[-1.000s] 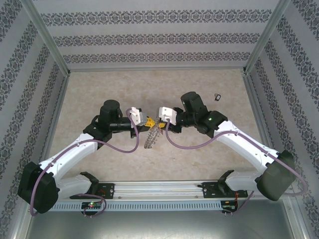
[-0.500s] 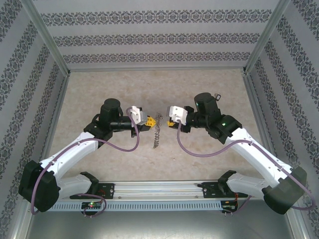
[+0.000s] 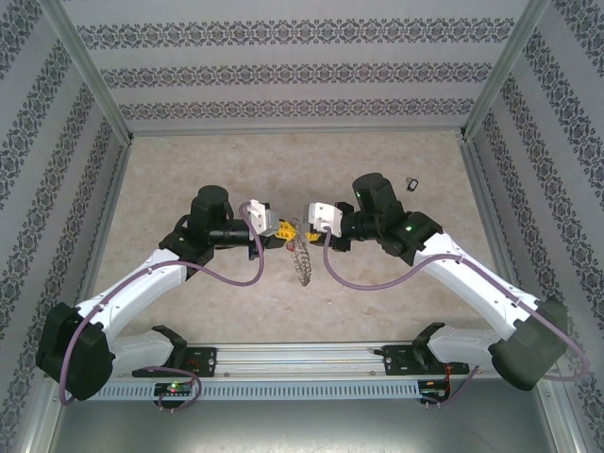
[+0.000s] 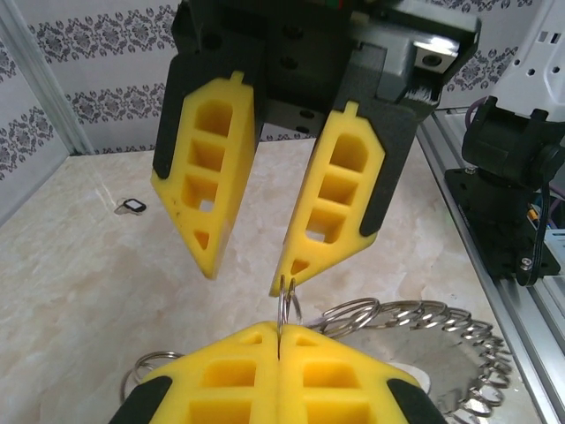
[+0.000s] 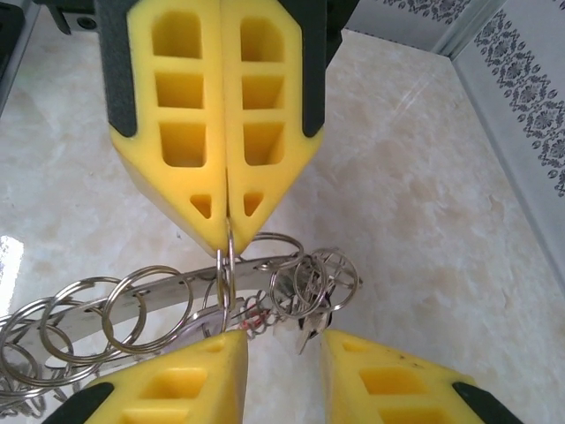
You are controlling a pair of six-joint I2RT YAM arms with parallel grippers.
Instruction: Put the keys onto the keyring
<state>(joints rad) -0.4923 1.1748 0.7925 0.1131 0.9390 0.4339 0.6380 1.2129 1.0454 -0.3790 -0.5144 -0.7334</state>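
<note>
- Top external: high above and behind the arm bases (image 3: 175, 344), looking down over the whole table (image 3: 189, 170).
- Left wrist: close, facing the right gripper (image 4: 249, 276).
- Right wrist: close, facing the left gripper (image 5: 228, 237).
- All share the keyring (image 3: 300, 257).

Seen from above, the keyring (image 3: 301, 255) shows edge-on, and its keys (image 3: 303, 272) are too small to tell apart. At the left wrist its near side is hidden behind the left gripper (image 4: 278, 334) and cut off by the bottom edge. At the right wrist it runs off the left edge. A small dark thing (image 3: 411, 183) near the table's (image 3: 189, 170) far right corner is too tiny to name.
</note>
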